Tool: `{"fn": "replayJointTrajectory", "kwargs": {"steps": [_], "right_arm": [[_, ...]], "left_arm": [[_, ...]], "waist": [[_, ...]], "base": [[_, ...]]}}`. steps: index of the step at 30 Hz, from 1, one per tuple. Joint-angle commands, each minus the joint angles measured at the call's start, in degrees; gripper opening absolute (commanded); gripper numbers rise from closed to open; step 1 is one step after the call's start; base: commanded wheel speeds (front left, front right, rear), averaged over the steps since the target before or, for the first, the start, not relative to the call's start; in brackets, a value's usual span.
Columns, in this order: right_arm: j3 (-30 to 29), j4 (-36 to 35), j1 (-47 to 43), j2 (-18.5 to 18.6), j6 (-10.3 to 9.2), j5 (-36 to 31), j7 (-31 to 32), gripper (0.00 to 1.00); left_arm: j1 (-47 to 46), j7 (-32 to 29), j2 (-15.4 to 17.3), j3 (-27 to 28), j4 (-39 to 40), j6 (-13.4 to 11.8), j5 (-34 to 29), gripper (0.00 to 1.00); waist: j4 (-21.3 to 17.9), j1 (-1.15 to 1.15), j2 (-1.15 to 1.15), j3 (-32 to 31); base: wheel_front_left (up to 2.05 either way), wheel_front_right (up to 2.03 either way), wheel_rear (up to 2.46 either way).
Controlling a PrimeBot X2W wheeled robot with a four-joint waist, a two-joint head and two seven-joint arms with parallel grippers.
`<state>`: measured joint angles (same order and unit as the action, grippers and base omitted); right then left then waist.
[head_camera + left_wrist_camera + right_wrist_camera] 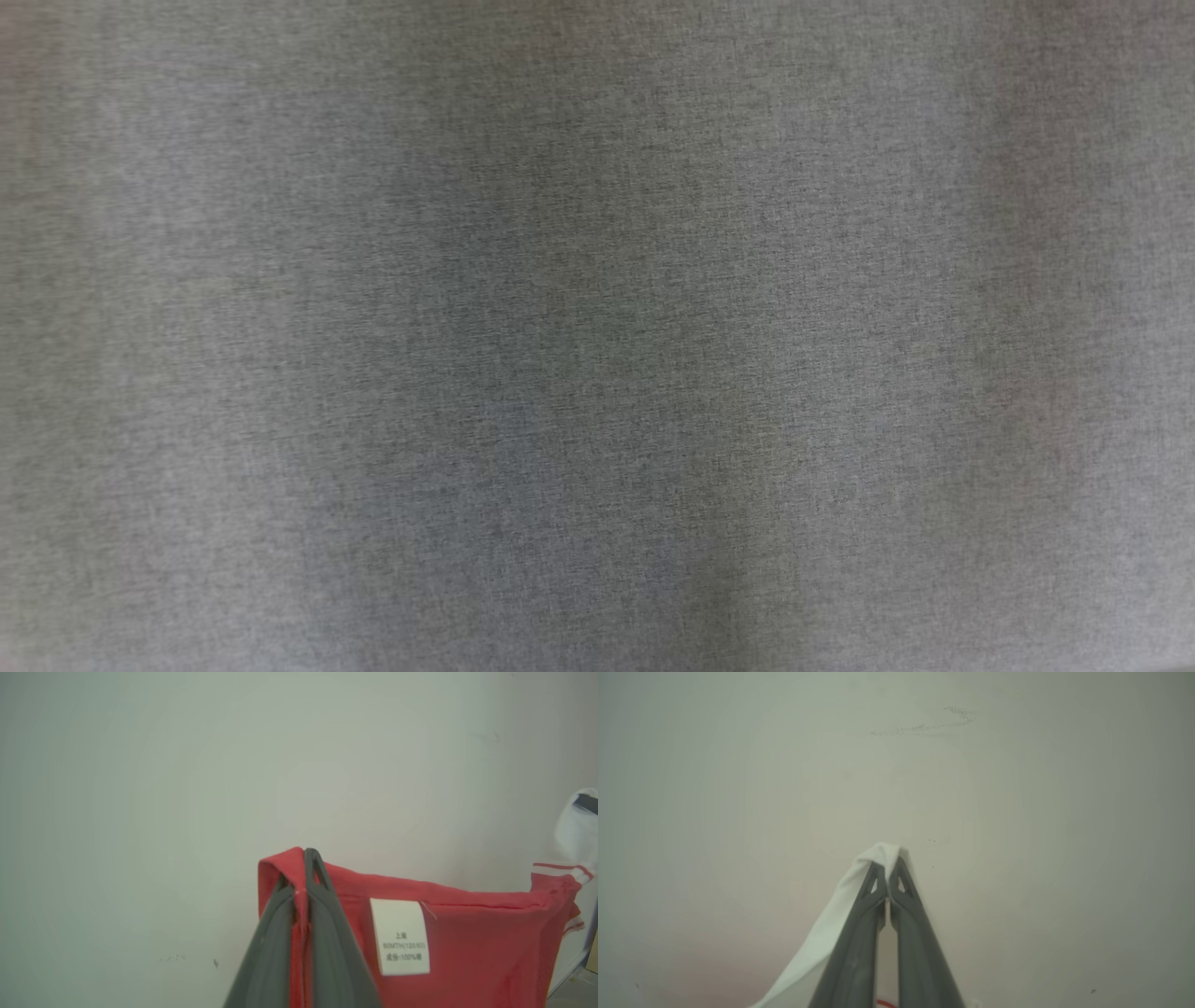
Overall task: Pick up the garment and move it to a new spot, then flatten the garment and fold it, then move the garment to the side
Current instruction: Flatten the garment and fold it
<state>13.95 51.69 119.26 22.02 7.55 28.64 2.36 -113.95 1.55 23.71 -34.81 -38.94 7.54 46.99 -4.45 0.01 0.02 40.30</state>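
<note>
The garment (467,942) is red, with a white care label (401,935) and a white, red-striped part (567,870) at its far end. It hangs stretched in the left wrist view. My left gripper (306,877) is shut on its red upper edge, and the cloth runs between the two fingers. In the right wrist view my right gripper (889,872) is shut on a white fold of the garment (840,924), which drapes down to the left of the fingers. A grey woven surface fills the head view; I cannot tell what it is.
Behind both grippers stands a pale, plain surface (233,788) with a few dark scuff marks (924,728). At the lower right of the left wrist view there is a white edge strip (567,963) and a bit of tan object (592,956).
</note>
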Motion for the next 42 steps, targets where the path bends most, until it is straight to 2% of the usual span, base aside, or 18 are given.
{"fn": "replayJointTrajectory", "kwargs": {"steps": [1,8,16,20,24,28,34,36,37,38,39,40,42], "right_arm": [[0.87,0.76,1.69,-0.54,-0.16,-0.55,-0.65,0.00],[2.36,5.79,6.86,-1.58,-0.16,-1.17,-2.76,0.00],[4.15,8.57,6.76,-1.81,-0.16,-0.06,-3.98,0.00],[5.90,7.88,4.77,-1.09,-0.16,1.69,-4.65,0.00],[9.36,3.96,0.73,1.06,-0.16,5.33,-4.65,0.00],[12.63,-1.34,-6.66,4.10,-0.16,10.74,-5.05,0.00],[15.99,-11.56,-23.87,9.24,-0.16,19.31,-7.05,0.00],[16.19,-15.35,-30.60,11.06,-0.16,21.23,-8.20,0.00],[15.88,-19.05,-37.08,12.73,-0.16,22.85,-9.23,0.00],[15.88,-19.05,-37.08,12.73,-0.16,22.85,-9.23,0.00],[15.57,-22.61,-43.66,13.95,-0.16,24.07,-9.68,0.00],[15.57,-22.61,-43.66,13.95,-0.16,24.07,-9.68,0.00],[14.54,-25.80,-50.15,15.13,-0.16,24.76,-10.34,0.00]], "left_arm": [[-2.27,0.23,0.36,-0.92,-0.96,-0.14,0.77,0.00],[-8.97,2.29,-0.47,-3.98,-6.39,-0.14,2.63,0.00],[-9.69,4.05,0.08,-8.69,-8.32,-0.14,5.41,0.00],[-7.57,4.86,0.65,-10.87,-7.80,-0.14,7.93,0.00],[-4.07,6.71,1.80,-13.03,-5.51,-0.14,10.71,0.00],[1.67,9.54,3.62,-15.12,-2.32,-0.14,13.28,0.00],[14.32,12.00,7.55,-17.72,3.86,-0.14,17.53,0.00],[18.83,12.65,9.02,-18.35,5.93,-0.14,18.19,0.00],[23.45,13.10,10.35,-18.48,7.98,-0.14,18.58,0.00],[23.45,13.10,10.35,-18.48,7.98,-0.14,18.58,0.00],[28.33,13.37,11.32,-18.04,10.22,-0.45,19.20,0.00],[28.33,13.37,11.32,-18.04,10.22,-0.45,19.20,0.00],[32.93,13.55,12.47,-17.98,12.51,-1.28,18.87,0.00]], "waist": [[-0.51,-0.01,-0.02,0.46],[-0.62,-0.01,-0.02,1.16],[-0.91,-0.01,-0.02,1.75],[-0.99,-0.01,-0.02,2.05],[-0.59,-0.01,-0.02,1.41],[-0.28,-0.01,-0.02,-1.07],[-0.44,-0.01,-0.02,-6.90],[-0.64,-0.01,-0.02,-8.91],[-0.89,-0.01,-0.02,-10.69],[-0.89,-0.01,-0.02,-10.69],[-1.19,-0.01,-0.02,-12.22],[-1.19,-0.01,-0.02,-12.22],[-1.45,-0.01,-0.02,-13.62]], "base": [[0.00,0.00,0.00],[0.00,0.00,0.00],[0.00,0.00,0.00],[0.00,0.00,0.00],[0.00,0.00,0.00],[0.00,0.00,0.00],[0.00,0.00,0.00],[0.00,0.00,0.00],[0.00,0.00,0.00],[0.00,0.00,0.00],[0.00,0.00,0.00],[0.00,0.00,0.00],[0.00,0.00,0.00]]}}
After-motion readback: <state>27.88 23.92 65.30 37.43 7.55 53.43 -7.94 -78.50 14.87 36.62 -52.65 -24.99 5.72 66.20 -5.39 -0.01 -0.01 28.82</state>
